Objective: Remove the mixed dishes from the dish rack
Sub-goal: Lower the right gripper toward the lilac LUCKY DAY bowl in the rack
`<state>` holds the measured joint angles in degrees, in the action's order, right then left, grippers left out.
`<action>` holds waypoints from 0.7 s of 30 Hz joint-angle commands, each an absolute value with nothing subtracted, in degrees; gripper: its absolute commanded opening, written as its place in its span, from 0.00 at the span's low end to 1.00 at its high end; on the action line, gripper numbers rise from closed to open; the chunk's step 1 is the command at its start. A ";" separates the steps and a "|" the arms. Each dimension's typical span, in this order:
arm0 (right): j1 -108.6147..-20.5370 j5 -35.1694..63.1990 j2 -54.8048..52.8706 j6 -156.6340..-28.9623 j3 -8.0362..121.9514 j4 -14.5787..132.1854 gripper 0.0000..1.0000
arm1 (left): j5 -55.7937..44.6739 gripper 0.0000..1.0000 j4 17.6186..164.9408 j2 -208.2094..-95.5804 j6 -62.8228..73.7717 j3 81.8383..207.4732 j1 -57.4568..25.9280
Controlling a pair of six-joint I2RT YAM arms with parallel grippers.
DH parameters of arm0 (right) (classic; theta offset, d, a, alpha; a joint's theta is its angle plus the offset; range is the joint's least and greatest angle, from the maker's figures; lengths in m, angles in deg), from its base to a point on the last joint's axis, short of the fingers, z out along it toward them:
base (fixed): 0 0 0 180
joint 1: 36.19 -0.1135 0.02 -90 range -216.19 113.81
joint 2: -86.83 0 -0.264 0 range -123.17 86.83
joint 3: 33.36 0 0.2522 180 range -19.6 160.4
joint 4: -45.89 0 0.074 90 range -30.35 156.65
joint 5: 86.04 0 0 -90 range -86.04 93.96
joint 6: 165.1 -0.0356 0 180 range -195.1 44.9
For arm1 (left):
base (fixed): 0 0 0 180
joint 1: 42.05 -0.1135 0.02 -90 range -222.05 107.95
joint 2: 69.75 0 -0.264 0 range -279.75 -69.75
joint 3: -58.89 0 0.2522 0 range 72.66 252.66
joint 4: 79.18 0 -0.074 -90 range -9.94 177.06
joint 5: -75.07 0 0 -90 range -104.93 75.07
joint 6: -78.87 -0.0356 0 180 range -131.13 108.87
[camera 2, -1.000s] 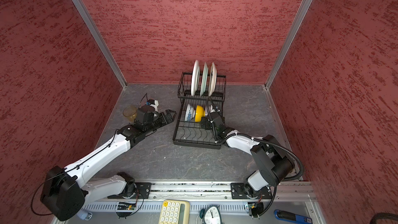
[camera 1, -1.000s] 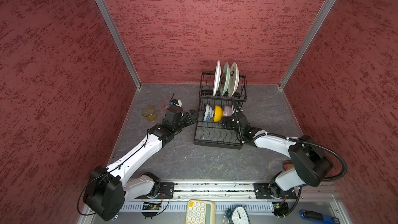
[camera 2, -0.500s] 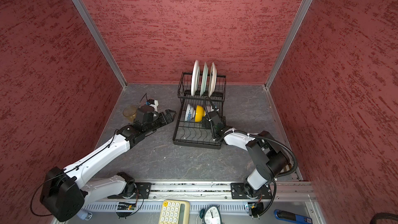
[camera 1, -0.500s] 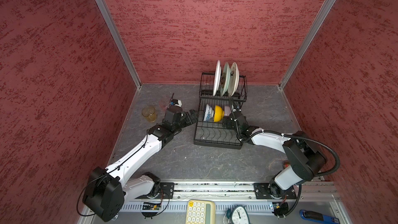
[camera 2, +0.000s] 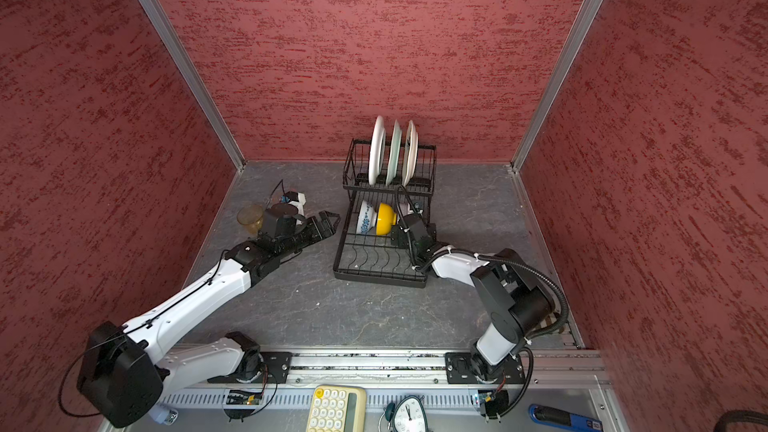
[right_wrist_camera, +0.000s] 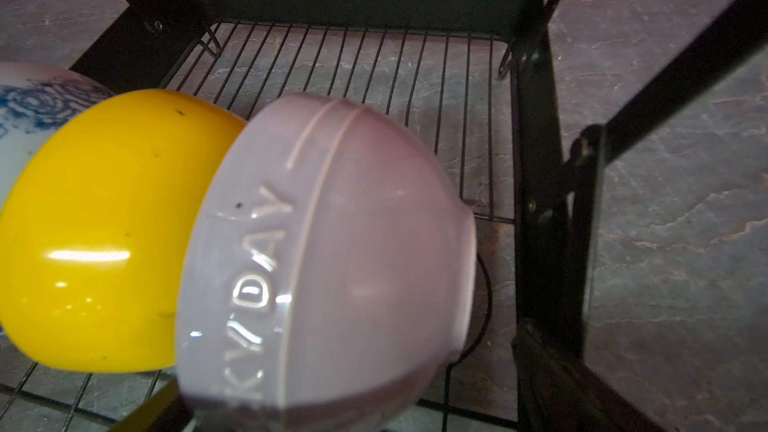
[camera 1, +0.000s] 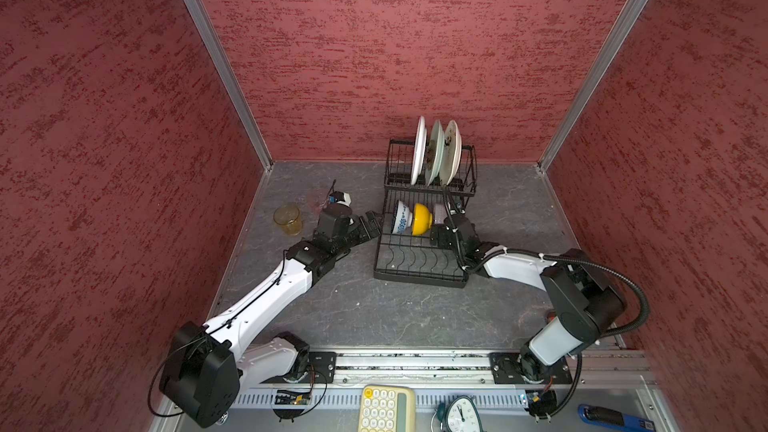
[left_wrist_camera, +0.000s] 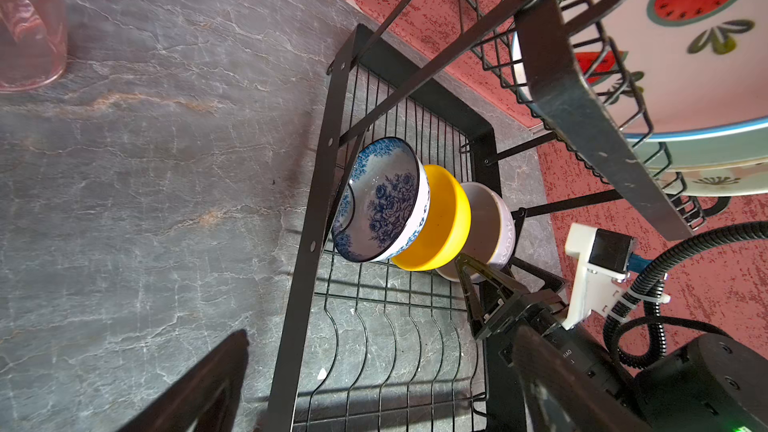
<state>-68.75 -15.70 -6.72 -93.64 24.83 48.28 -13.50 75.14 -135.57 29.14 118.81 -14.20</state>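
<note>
The black wire dish rack point(camera 1: 415, 277) point(camera 2: 378, 279) stands at the back middle. Its upper basket holds three upright plates: watermelon-print point(left_wrist_camera: 685, 56), pale green point(camera 1: 435, 151) and cream point(camera 1: 453, 151). On the lower tray a blue-white bowl point(camera 1: 401, 219), a yellow bowl point(camera 1: 422, 218) and a lavender bowl point(right_wrist_camera: 332, 243) lie nested on their sides. My right gripper point(camera 1: 435, 231) point(right_wrist_camera: 353, 392) is open, with its fingers on either side of the lavender bowl's base. My left gripper point(camera 1: 374, 219) point(left_wrist_camera: 374, 376) is open and empty beside the rack's left rim, near the blue-white bowl.
An amber tumbler point(camera 1: 287, 219) stands on the grey table near the left wall. A pink tumbler point(left_wrist_camera: 29, 27) stands close to it. Red walls close in three sides. A keypad point(camera 1: 386, 409), a clock point(camera 1: 461, 413) and a blue tool point(camera 1: 615, 417) lie beyond the front rail.
My right gripper has crept a little further in toward the lavender bowl and its elbow has swung inward. The left arm has stayed put.
</note>
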 commanded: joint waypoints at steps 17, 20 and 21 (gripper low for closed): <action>-67.57 -13.71 -10.21 -92.15 27.73 45.90 0.99 | -13.00 0.99 75.95 -135.82 29.14 119.06 -14.46; -67.57 -13.44 -10.29 -91.80 27.80 45.68 0.98 | -13.01 0.99 75.80 -135.67 29.03 119.05 -14.49; -67.56 -13.59 -10.32 -91.80 27.71 45.51 0.98 | -13.01 1.00 75.72 -135.59 29.08 119.07 -14.46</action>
<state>-68.22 -14.04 -9.24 -92.57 26.25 47.01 -13.48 75.14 -135.75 29.14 118.81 -14.20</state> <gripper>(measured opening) 0.978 0.995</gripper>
